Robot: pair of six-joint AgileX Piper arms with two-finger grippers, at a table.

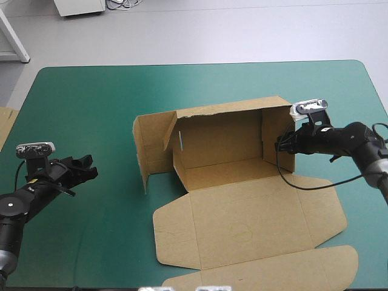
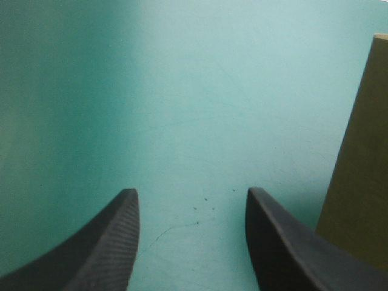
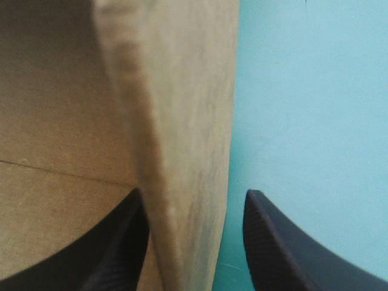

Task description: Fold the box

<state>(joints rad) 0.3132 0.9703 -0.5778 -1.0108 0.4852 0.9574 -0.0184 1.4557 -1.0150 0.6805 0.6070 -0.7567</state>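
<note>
The brown box (image 1: 221, 148) stands mid-table with its back and side walls raised, and its lid (image 1: 248, 227) lies flat toward the near edge. A loose side flap (image 1: 148, 148) stands out at its left. My right gripper (image 1: 284, 144) is at the box's right wall (image 1: 276, 136). In the right wrist view that wall (image 3: 182, 91) runs between the fingers of the open gripper (image 3: 193, 200), one inside the box and one outside. My left gripper (image 1: 88, 167) hovers open over bare cover left of the box. In the left wrist view the gripper (image 2: 191, 200) holds nothing, and a flap edge (image 2: 357, 170) rises beside it.
An edge of more brown board (image 1: 5, 124) shows at the table's left edge. Bare teal-green cover (image 1: 91, 103) stretches between my left gripper and the box and along the far side. The lid's tabs reach almost to the near edge (image 1: 339, 260).
</note>
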